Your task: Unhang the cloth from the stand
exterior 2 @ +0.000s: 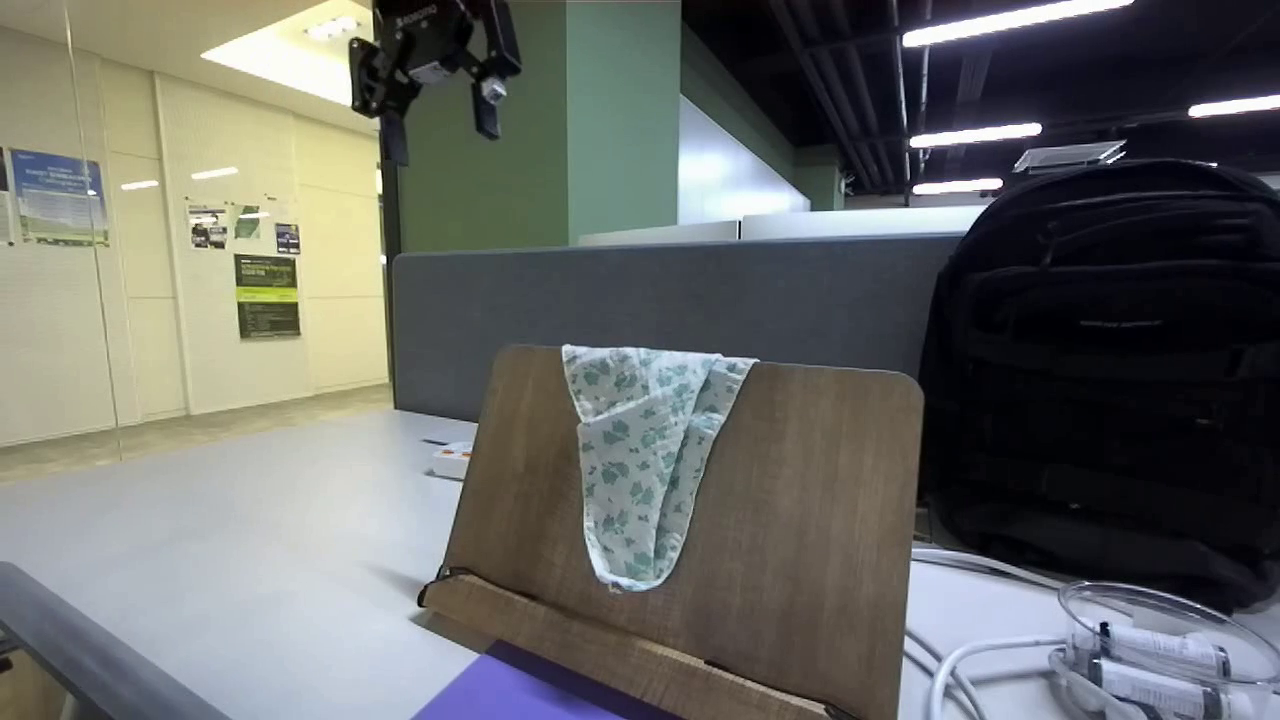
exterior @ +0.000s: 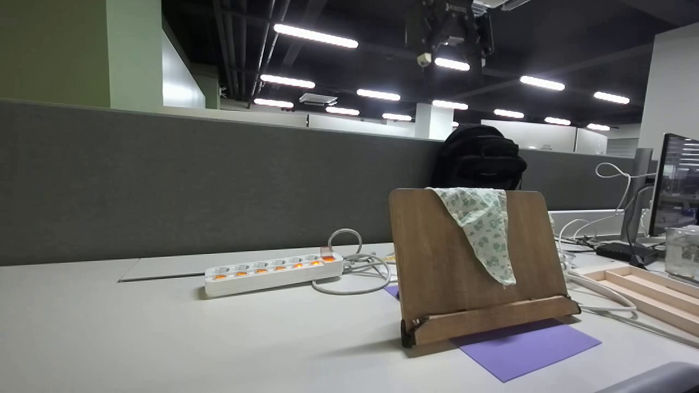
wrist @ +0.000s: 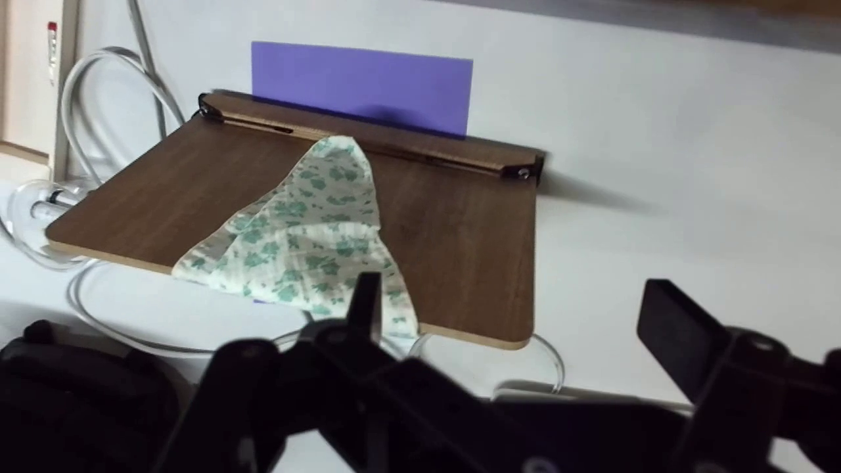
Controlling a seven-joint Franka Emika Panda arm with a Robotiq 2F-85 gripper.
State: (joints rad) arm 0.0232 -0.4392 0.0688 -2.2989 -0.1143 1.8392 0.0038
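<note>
At left in an exterior view, the gripper [exterior 2: 440,138] hangs high above the bench [exterior 2: 300,530], spread wide and holding nothing. Rightward, the cloth [exterior 2: 630,470] drapes over the top of the stand [exterior 2: 800,500], whose ledge [exterior 2: 615,655] faces the bench edge opposite the partition [exterior 2: 850,300]. For a sound grasp, the gripper should probably centre over the upper fold, pinch fabric alone, and lift straight up before travelling toward any bench edge; dragging sideways could tip the stand.
</note>
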